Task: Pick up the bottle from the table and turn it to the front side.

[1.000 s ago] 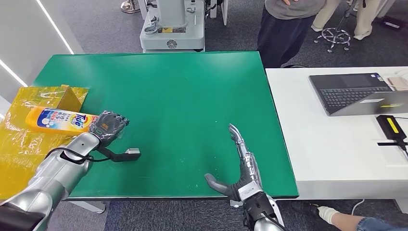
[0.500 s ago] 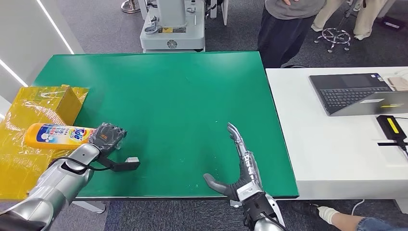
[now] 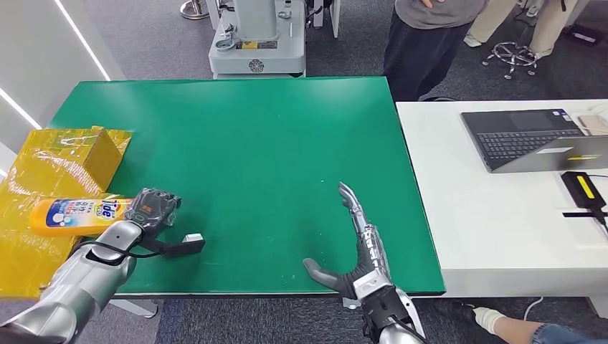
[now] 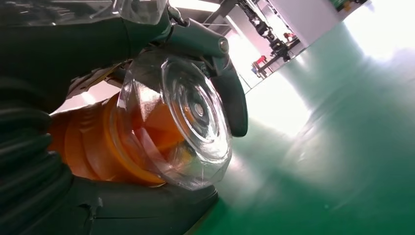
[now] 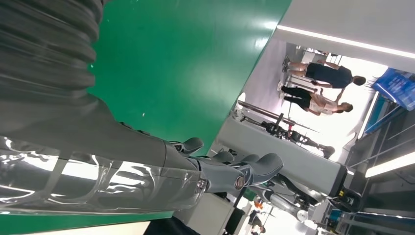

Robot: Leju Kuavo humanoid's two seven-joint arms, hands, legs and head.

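While the left hand (image 3: 153, 207) is loosening its grip on the bottle (image 3: 77, 213) at its cap end, it is drawing back toward the robot's own side and toward the near left corner of the bench (image 3: 251, 136), compared with one second ago. The bottle is lying almost flat in this hand, with its orange body pointing out to the left, over the yellow wrapped box (image 3: 54, 179) that is lying on the bench. In the left wrist view the fingers (image 4: 230, 98) are opening around the clear round end of the bottle (image 4: 191, 122), so the hold is loosening. The blue and white label is facing up to the head camera, but it is sitting lower and more to the left than before, and part of the printing is now hiding behind the hand. I am judging that the picking up is done and the turning is in progress; the front side is perhaps already showing. The right hand (image 3: 356, 247) is staying in its place at the near edge of the bench, with fingers stretched and apart, holding nothing.
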